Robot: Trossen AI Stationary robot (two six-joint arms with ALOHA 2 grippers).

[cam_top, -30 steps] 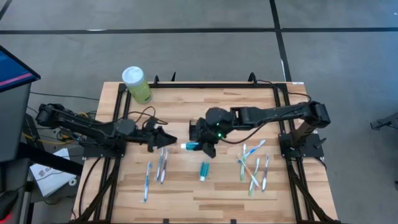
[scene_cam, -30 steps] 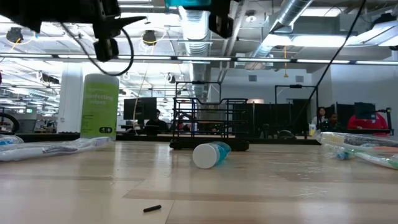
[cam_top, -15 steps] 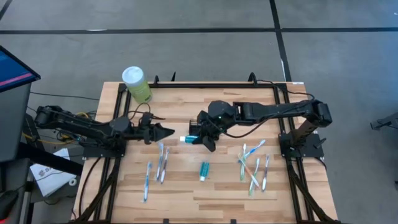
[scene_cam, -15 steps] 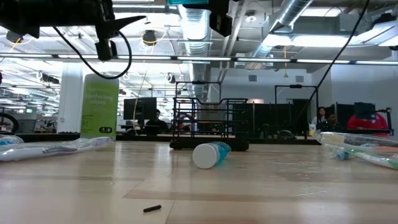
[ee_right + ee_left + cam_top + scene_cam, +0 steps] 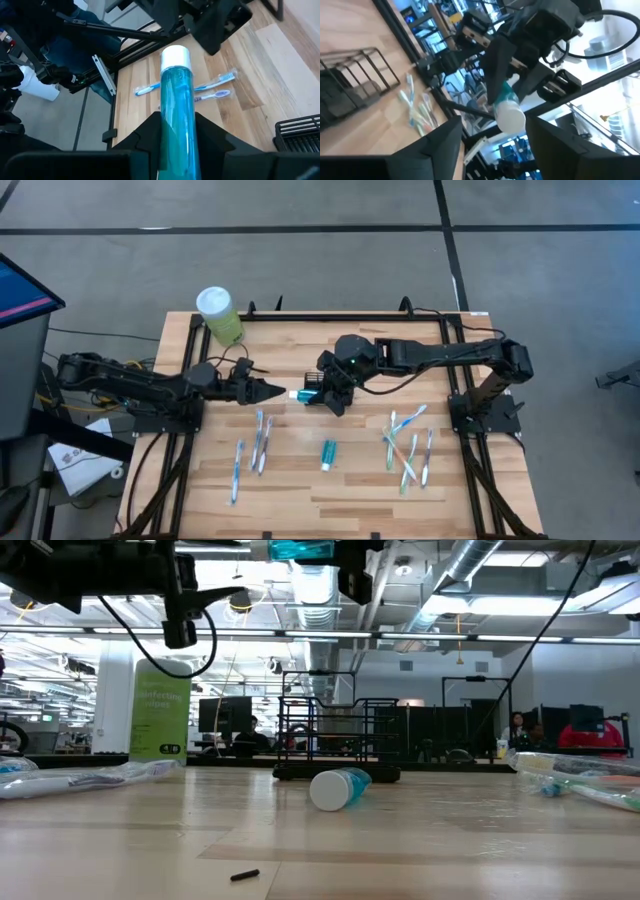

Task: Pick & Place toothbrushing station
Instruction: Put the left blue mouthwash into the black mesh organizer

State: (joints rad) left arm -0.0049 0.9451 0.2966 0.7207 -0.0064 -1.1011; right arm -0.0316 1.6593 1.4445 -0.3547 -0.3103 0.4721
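My right gripper is shut on a teal tube with a white cap, high above the table, beside the black wire-mesh caddy. The caddy stands on the table's middle and also shows in the low view. My left gripper is open, level, pointing at the tube's cap from the table's left, a short way off. In the left wrist view the cap sits just beyond my open fingers. My right gripper pinches the tube's teal body between its two fingers, back from the cap. The tube runs out along the fingers, with its white cap pointing toward the table's left. It is about level and lifted clear of the table.
A second teal tube lies on the table in front of the caddy. Toothbrushes lie at the near left and near right. A green canister with a white lid stands at the far left corner.
My right gripper has carried the tube toward the table's far edge, still level and clear of the table. My left gripper has gone toward the far edge and toward the tube's cap.
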